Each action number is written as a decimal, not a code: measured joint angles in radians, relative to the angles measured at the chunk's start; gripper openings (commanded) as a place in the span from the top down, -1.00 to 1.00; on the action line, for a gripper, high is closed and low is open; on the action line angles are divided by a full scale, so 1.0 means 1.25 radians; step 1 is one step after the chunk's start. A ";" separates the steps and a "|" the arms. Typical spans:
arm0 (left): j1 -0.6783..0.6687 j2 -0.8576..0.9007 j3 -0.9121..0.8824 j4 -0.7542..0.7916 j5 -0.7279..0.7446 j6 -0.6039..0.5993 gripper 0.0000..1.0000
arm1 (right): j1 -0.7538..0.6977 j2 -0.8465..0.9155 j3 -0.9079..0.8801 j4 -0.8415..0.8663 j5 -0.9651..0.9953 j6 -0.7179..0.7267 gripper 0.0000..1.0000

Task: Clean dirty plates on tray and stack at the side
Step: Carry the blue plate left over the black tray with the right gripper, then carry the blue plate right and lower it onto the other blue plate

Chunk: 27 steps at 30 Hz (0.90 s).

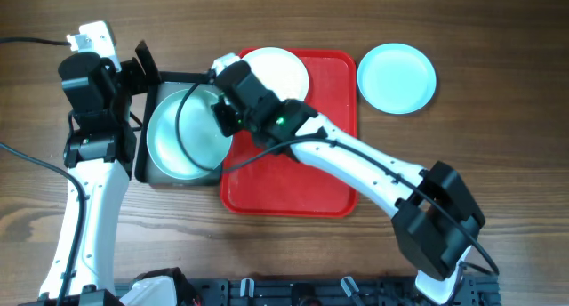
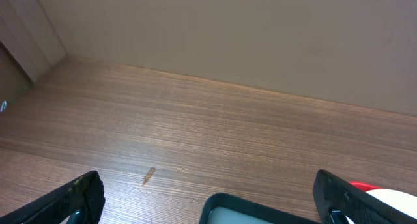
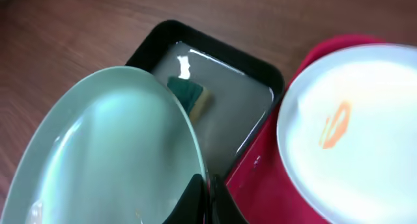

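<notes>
My right gripper (image 1: pixel 220 117) (image 3: pixel 207 193) is shut on the rim of a pale aqua plate (image 1: pixel 185 131) (image 3: pixel 111 142), holding it tilted over the dark grey tray. A white plate (image 1: pixel 277 70) (image 3: pixel 352 126) with an orange smear lies at the far left corner of the red tray (image 1: pixel 302 177) (image 3: pixel 260 168). A second aqua plate (image 1: pixel 396 77) rests on the table to the right of the red tray. My left gripper (image 1: pixel 145 68) (image 2: pixel 207 185) hangs open and empty beyond the grey tray's far left corner.
The dark grey tray (image 1: pixel 169 76) (image 3: pixel 215 45) (image 2: pixel 260 204) holds water and a green and yellow sponge (image 3: pixel 189 94), and stands against the red tray's left side. Bare wooden table (image 1: pixel 498 146) lies to the right and at the front.
</notes>
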State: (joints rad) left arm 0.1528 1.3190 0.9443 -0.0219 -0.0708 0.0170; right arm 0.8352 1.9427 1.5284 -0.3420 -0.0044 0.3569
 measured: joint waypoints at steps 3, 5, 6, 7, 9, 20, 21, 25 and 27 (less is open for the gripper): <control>0.000 0.000 0.000 0.000 0.000 0.000 -1.00 | -0.053 0.000 0.000 -0.012 -0.127 0.050 0.91; 0.000 0.000 0.000 0.000 0.000 0.000 -1.00 | -0.067 0.000 0.000 -0.015 -0.168 0.056 0.91; 0.000 0.000 0.000 0.000 0.000 0.000 -1.00 | -0.082 0.000 0.000 -0.018 -0.208 0.059 0.91; 0.000 0.000 0.000 0.000 0.000 0.000 -1.00 | -0.089 0.000 0.000 -0.019 -0.226 0.063 0.91; 0.000 0.000 0.000 0.000 0.000 0.000 -1.00 | -0.114 0.000 0.000 -0.035 -0.276 0.078 0.91; 0.000 0.000 0.000 0.000 0.000 0.000 -1.00 | -0.291 -0.031 0.000 -0.143 -0.356 0.101 0.91; 0.000 0.000 0.000 0.000 0.000 0.000 -1.00 | -0.318 -0.037 0.000 -0.148 -0.356 0.100 0.92; 0.000 0.000 0.000 0.000 0.000 0.000 -1.00 | -0.444 -0.042 0.000 -0.178 -0.349 0.097 0.91; 0.000 0.000 0.000 0.000 0.000 0.000 -1.00 | -0.516 -0.042 0.000 -0.208 -0.321 0.096 0.91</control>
State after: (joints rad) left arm 0.1528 1.3193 0.9443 -0.0223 -0.0708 0.0170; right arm 0.1898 1.8896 1.5284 -0.6014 -0.4057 0.4774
